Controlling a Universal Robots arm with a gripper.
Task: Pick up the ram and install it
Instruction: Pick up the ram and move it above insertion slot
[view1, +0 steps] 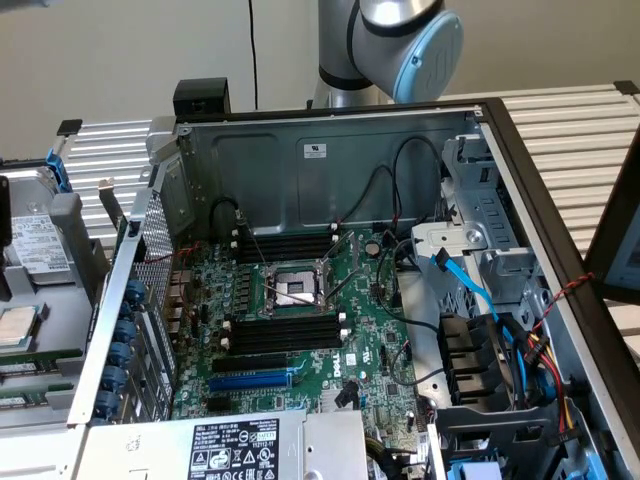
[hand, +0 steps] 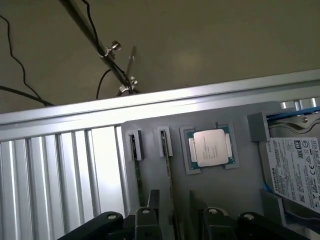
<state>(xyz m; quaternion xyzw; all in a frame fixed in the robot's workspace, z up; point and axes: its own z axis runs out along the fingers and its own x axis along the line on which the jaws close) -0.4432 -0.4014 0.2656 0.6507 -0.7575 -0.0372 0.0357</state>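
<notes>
**A:** With the fingers (hand: 153, 205) spread wide and empty, apparently straddling the thin green ram stick (hand: 170, 175), an off-centre close could cock it in its grey holder tray (hand: 235, 190).

**B:** Agreed. It stands on edge, long axis running away from the fingers, parallel to the ribbed metal desk (hand: 55, 170). The neighbouring stick (hand: 138, 175) is close and could get clipped.

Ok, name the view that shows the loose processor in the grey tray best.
The wrist view. It shows the processor whole and face-on, seated in its recess of the grey tray beside the hard drive. The exterior view catches the processor at its far left edge, slanted and partly cut off.
</notes>
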